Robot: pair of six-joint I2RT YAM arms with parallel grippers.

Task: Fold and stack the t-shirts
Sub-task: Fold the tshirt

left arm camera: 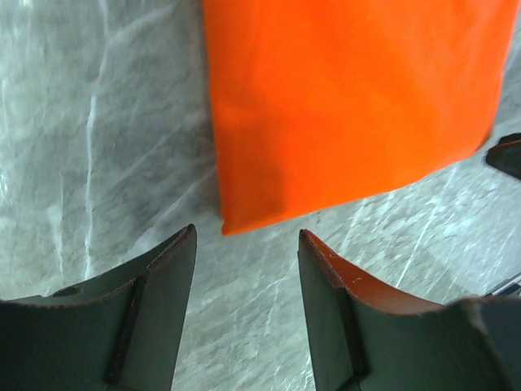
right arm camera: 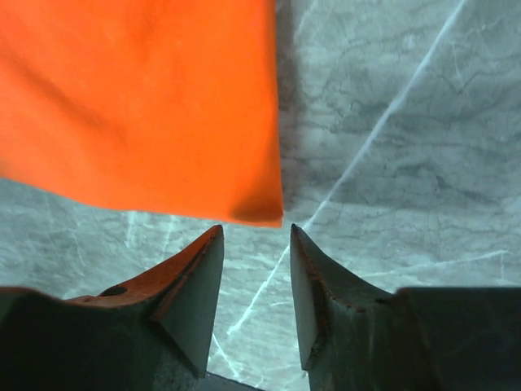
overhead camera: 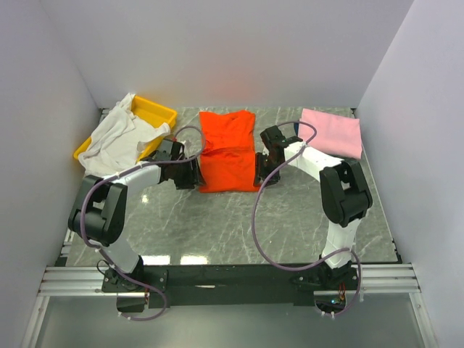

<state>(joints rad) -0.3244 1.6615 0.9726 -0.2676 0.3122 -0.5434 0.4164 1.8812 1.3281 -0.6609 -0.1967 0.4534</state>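
Observation:
The orange-red t-shirt (overhead camera: 228, 151) lies folded lengthwise in the middle of the table. My left gripper (overhead camera: 194, 174) is open and empty, just off the shirt's near left corner (left arm camera: 232, 221). My right gripper (overhead camera: 259, 172) is open and empty, just off its near right corner (right arm camera: 264, 213). The pale pink t-shirt (overhead camera: 332, 132) lies folded at the back right. The white t-shirt (overhead camera: 116, 141) is crumpled, draped over the yellow tray (overhead camera: 159, 111) at the back left. The dark blue t-shirt peeks out from under the pink one's left edge.
White walls close in the table on the left, back and right. The grey marble tabletop (overhead camera: 225, 225) lies bare between the shirts and the arm bases. A black part of the right arm (left arm camera: 506, 155) shows at the left wrist view's right edge.

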